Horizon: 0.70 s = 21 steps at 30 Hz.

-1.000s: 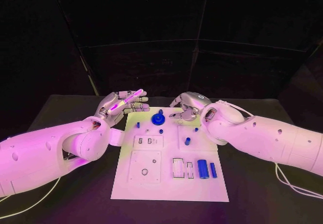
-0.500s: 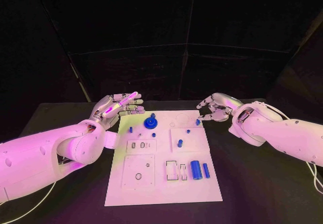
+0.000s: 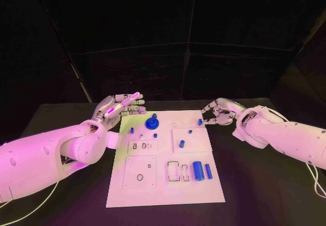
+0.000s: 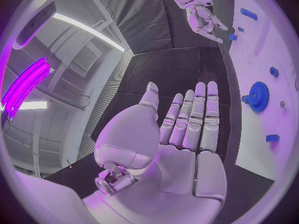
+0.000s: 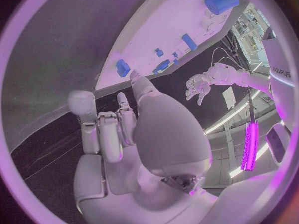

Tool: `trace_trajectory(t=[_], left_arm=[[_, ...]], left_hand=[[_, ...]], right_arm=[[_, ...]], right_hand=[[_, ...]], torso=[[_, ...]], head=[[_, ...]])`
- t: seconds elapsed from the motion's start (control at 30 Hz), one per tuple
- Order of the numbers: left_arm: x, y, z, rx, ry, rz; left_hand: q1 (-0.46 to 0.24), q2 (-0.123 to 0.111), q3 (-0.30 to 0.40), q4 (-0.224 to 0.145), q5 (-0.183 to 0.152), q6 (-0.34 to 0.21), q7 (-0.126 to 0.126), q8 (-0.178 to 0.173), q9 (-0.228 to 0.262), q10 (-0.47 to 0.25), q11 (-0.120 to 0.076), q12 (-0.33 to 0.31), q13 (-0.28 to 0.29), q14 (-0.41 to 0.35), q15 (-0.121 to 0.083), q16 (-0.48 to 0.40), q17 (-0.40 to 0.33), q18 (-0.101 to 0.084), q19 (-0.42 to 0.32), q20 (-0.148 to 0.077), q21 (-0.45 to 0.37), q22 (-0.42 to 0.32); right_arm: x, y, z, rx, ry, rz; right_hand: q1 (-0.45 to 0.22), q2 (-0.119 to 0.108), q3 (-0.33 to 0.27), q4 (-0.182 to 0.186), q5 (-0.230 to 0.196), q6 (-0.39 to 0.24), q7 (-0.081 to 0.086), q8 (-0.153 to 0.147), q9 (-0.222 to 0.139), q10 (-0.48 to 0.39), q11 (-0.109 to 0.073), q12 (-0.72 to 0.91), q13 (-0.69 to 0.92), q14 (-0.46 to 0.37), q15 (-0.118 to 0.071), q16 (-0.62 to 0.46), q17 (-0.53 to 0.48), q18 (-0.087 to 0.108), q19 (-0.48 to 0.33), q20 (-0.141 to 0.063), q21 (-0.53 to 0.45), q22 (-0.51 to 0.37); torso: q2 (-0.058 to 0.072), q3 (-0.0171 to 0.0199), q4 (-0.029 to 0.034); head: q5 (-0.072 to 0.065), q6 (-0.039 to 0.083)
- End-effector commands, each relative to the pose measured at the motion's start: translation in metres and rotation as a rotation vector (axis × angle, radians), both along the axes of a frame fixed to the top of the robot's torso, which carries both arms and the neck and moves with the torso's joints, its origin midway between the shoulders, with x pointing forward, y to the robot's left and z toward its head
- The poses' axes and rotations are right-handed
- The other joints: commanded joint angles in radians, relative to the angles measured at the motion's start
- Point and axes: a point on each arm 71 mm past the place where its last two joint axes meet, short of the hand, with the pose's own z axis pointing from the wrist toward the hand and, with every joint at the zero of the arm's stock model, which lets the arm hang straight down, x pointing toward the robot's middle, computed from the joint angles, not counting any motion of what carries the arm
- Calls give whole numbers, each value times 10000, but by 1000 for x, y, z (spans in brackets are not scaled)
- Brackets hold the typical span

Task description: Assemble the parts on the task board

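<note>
The white task board (image 3: 163,190) lies in the middle of the table. A blue gear (image 3: 152,124) stands near its far edge, with small blue pegs (image 3: 182,144) scattered behind the middle. A blue cylinder (image 3: 198,170) and a thin blue bar (image 3: 207,171) lie near the front right. My left hand (image 3: 120,106) hovers beside the board's far left corner, palm sideways, fingers straight, holding nothing. My right hand (image 3: 218,112) hangs just off the far right corner, fingers loosely bent and empty, close to a small blue piece (image 3: 199,122). The right wrist view shows that piece (image 5: 122,67) just beyond the fingertips (image 5: 134,76).
Black table surface (image 3: 272,188) surrounds the board on all sides. White cables (image 3: 318,181) trail from my right arm at the table's right side. Rectangular and round recesses (image 3: 140,178) mark the board's front left.
My right hand has moved from above the board's far edge to the right, off the corner. The camera has shifted a little. My left hand has kept its pose.
</note>
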Motion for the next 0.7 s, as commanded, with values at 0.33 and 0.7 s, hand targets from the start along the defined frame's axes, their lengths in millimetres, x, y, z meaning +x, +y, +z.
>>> trace_trajectory(t=[0.33,0.7], left_arm=[[1,-2,-1,-79,-59,-136],[2,-3,-1,-82,-58,-144]], left_hand=[[40,45,11,-62,30,76,327,-51,-18,-1,101,-68,-12,49,38,-53,-17,99,69,15,-26,-16],[40,45,11,-62,30,76,327,-51,-18,-1,101,-68,-12,49,38,-53,-17,99,69,15,-26,-16]], right_arm=[[6,5,-9,90,397,355],[9,5,-14,-20,714,292]], right_hand=[[95,85,47,-135,83,77,-46,68,27,-29,-18,-38,487,847,-42,-19,1861,-35,-64,18,-31,-14],[-77,285,107,-120,85,376,-102,171,60,5,-66,-24,512,855,-78,-11,1890,-38,-40,-9,-4,16]], torso=[[36,73,0],[38,70,35]], head=[[13,-67],[-22,-104]])
